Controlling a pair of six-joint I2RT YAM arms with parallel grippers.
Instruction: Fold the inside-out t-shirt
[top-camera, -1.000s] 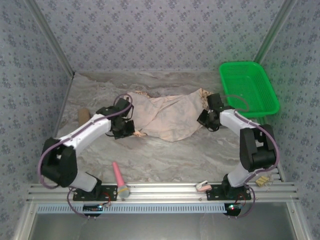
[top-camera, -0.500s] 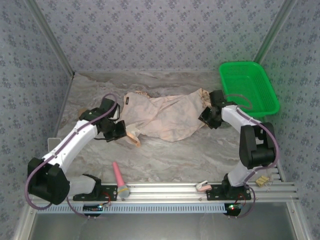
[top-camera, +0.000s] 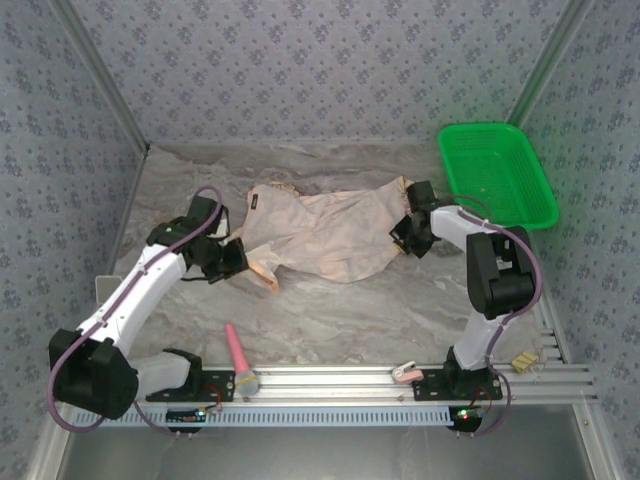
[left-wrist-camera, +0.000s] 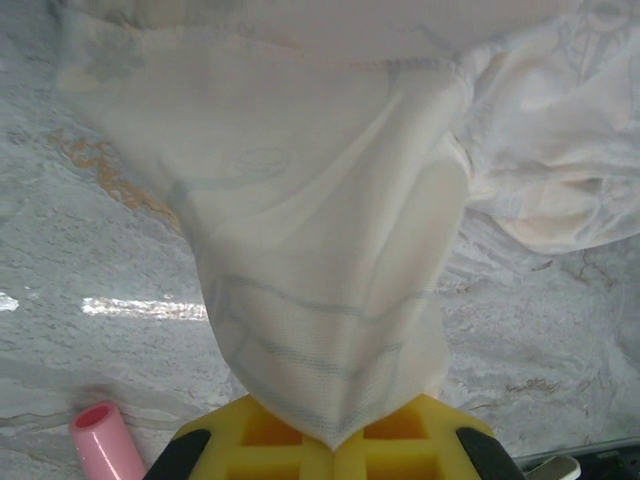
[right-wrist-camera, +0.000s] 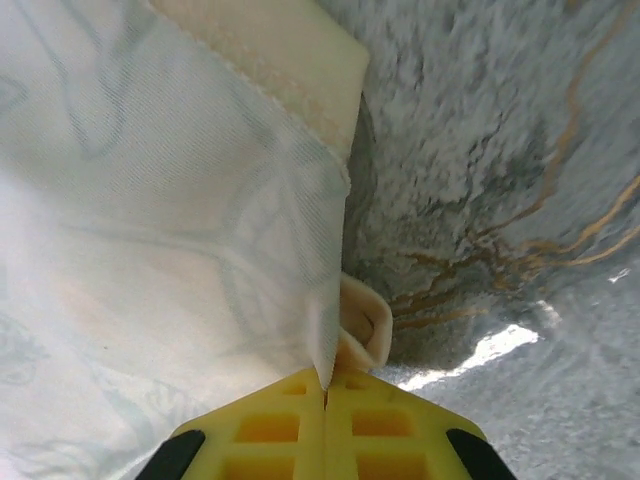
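Note:
The inside-out t-shirt (top-camera: 325, 235) lies crumpled across the middle of the marble table, pale reverse side up, with a small dark neck label (top-camera: 254, 201) near its left end. My left gripper (top-camera: 238, 262) is shut on the shirt's left edge; in the left wrist view the cloth (left-wrist-camera: 320, 260) runs taut down into the closed yellow jaws (left-wrist-camera: 335, 445). My right gripper (top-camera: 400, 232) is shut on the shirt's right edge. In the right wrist view a hemmed fold (right-wrist-camera: 290, 200) is pinched between the closed yellow jaws (right-wrist-camera: 325, 385).
A green plastic basket (top-camera: 495, 175) stands at the back right. A pink cylinder (top-camera: 238, 355) lies near the front rail, also seen at the lower left of the left wrist view as a pink tube end (left-wrist-camera: 105, 440). Patterned walls close in three sides.
The left arm has risen and shifted slightly left, lifting the shirt's left edge with it. The right gripper shifted slightly left and closed on the shirt's right edge.

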